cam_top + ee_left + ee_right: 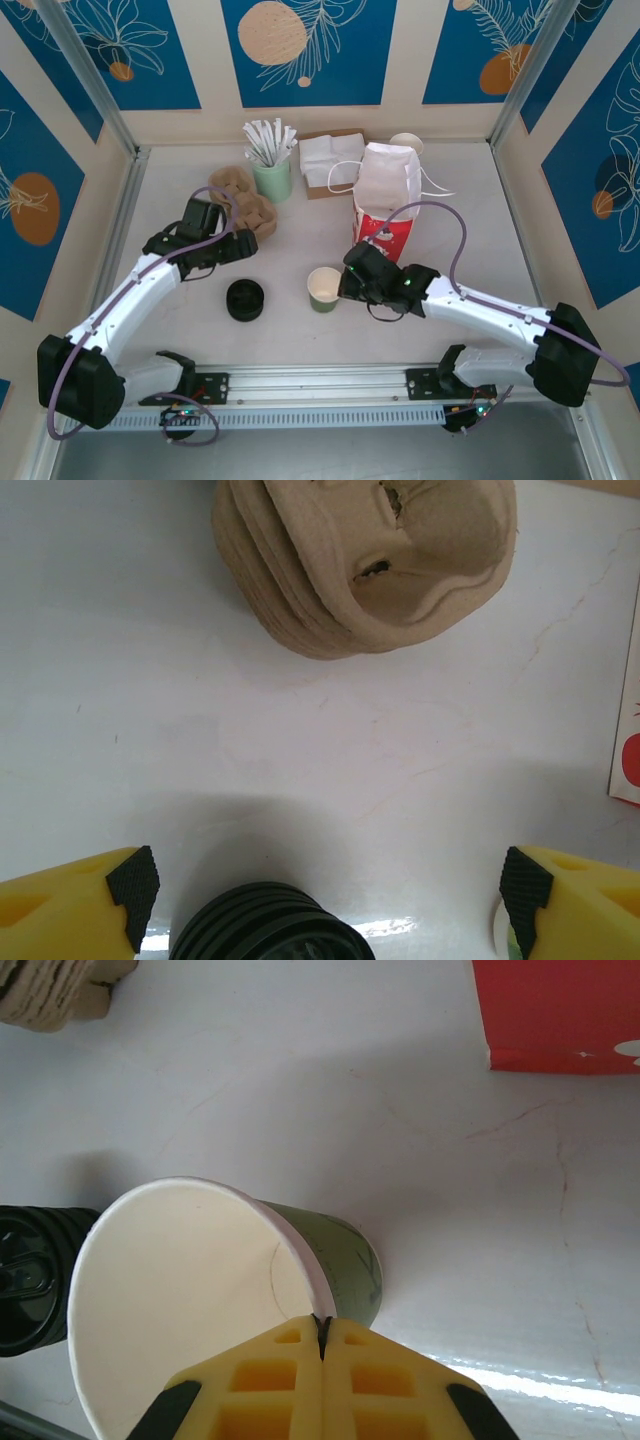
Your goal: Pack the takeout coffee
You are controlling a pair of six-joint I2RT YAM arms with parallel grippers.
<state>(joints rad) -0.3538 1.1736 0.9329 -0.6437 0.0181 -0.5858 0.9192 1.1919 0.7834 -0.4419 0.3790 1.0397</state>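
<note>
The takeout coffee cup [323, 288] stands upright near the table's middle, lidless, with olive-green sides and a white rim. In the right wrist view my right gripper [322, 1322] is shut on the near rim of this cup [350, 1260], one finger inside and one outside. From above, the right gripper [347, 283] sits at the cup's right side. A low black stack of lids [245, 299] lies left of the cup. My left gripper [328, 890] hangs wide open just above and behind the lids [265, 925], with nothing between its fingers.
The red-and-white bag [385, 200] stands open just behind the cup. Tan pulp cup carriers [250, 205] lie behind the left gripper. A green holder of wrapped straws [270, 170], napkins [330, 160] and a cup stack [407, 143] sit at the back.
</note>
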